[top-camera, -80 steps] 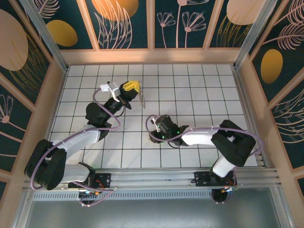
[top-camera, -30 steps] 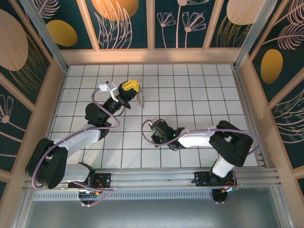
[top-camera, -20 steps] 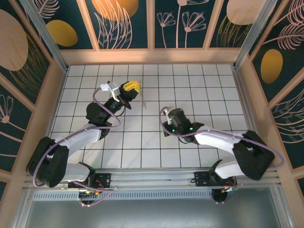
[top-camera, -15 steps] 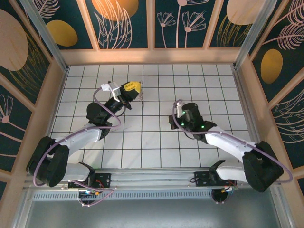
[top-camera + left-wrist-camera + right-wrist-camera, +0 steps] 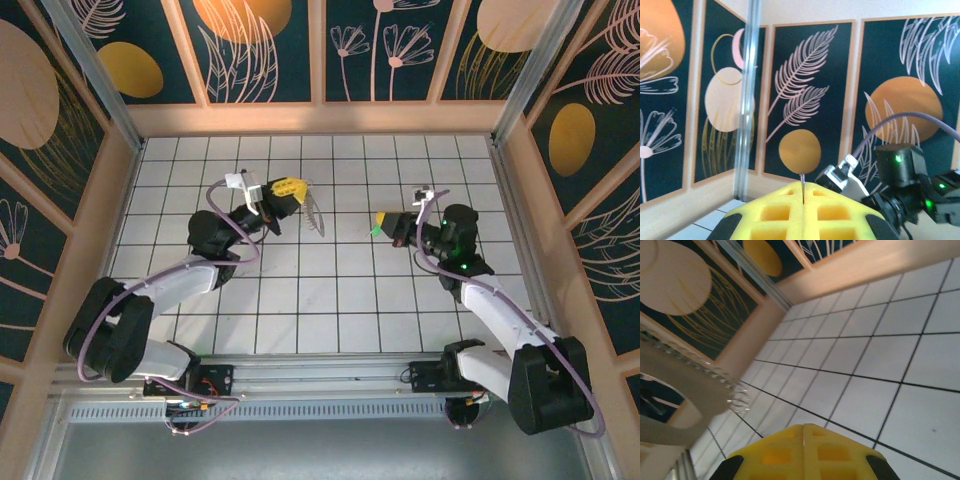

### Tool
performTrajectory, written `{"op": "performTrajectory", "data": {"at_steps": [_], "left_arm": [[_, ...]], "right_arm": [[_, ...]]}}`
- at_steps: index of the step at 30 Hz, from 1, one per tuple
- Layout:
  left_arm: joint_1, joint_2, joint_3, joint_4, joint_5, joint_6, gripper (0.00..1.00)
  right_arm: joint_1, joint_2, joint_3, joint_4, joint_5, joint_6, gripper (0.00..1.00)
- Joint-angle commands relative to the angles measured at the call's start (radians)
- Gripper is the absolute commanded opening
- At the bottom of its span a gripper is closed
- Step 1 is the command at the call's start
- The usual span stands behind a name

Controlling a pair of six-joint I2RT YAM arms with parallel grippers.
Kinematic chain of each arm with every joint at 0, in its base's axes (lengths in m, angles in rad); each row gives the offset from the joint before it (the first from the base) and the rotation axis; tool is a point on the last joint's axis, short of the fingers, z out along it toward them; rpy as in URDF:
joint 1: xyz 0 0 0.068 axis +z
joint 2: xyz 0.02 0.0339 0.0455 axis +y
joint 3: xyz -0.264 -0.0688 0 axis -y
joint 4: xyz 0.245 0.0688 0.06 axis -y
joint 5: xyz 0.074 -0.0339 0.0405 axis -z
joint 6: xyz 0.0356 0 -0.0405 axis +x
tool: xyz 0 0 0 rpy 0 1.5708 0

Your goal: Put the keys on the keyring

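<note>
My left gripper (image 5: 298, 189) is held above the table's back left part, its yellow pads shut on the keyring (image 5: 316, 213), a thin loop hanging down to its right. In the left wrist view the keyring (image 5: 803, 186) is a thin metal edge pinched between the pads. My right gripper (image 5: 386, 222) points left towards it, about two tiles away, shut on the keys (image 5: 377, 229), of which a green tip pokes out. In the right wrist view the pads meet on a thin sliver and the blurred keyring (image 5: 687, 390) hangs at the left.
White tiled table (image 5: 340, 300) with wooden walls all round and a metal rail along the near edge. The right arm's wrist (image 5: 897, 167) faces the left wrist camera at close range.
The right arm has swung from the near middle of the table up and to the right and now points left at the keyring. The left gripper has turned slightly right with the keyring.
</note>
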Motion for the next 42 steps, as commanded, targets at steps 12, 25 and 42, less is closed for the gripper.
{"op": "performTrajectory", "data": {"at_steps": [12, 25, 42], "left_arm": [[0.007, 0.103, 0.053, 0.176, 0.174, -0.195, 0.0], [0.007, 0.078, 0.054, 0.134, 0.166, -0.192, 0.0], [0.005, 0.037, 0.021, 0.122, 0.157, -0.176, 0.0]], "right_arm": [[-0.036, 0.018, 0.002, 0.119, -0.127, 0.056, 0.0], [0.194, 0.219, -0.005, -0.16, 0.239, -0.118, 0.0], [0.291, 0.434, 0.017, -0.183, 0.389, -0.125, 0.0]]}}
